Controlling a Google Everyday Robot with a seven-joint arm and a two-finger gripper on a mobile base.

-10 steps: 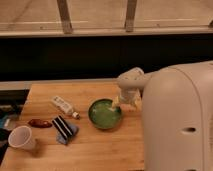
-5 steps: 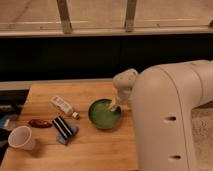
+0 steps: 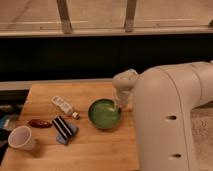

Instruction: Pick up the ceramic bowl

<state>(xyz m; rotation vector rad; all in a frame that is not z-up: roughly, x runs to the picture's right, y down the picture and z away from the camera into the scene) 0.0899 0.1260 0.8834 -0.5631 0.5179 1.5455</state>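
The ceramic bowl [image 3: 104, 114] is round, shallow and glossy green, and stands upright on the wooden table [image 3: 95, 150] near its right side. My gripper [image 3: 119, 105] hangs from the white wrist [image 3: 125, 82] and is down at the bowl's right rim, touching or nearly touching it. The big white arm [image 3: 170, 120] fills the right of the view and hides the table's right edge.
A white cup [image 3: 21, 138] stands at the front left corner. A small white bottle [image 3: 64, 106] lies left of the bowl. A dark red object [image 3: 39, 123] and a black-and-blue packet [image 3: 64, 129] lie between the cup and the bowl. A dark wall runs behind the table.
The arm has swung left and the gripper has come down to the bowl's right rim. The bowl and the other things have not moved.
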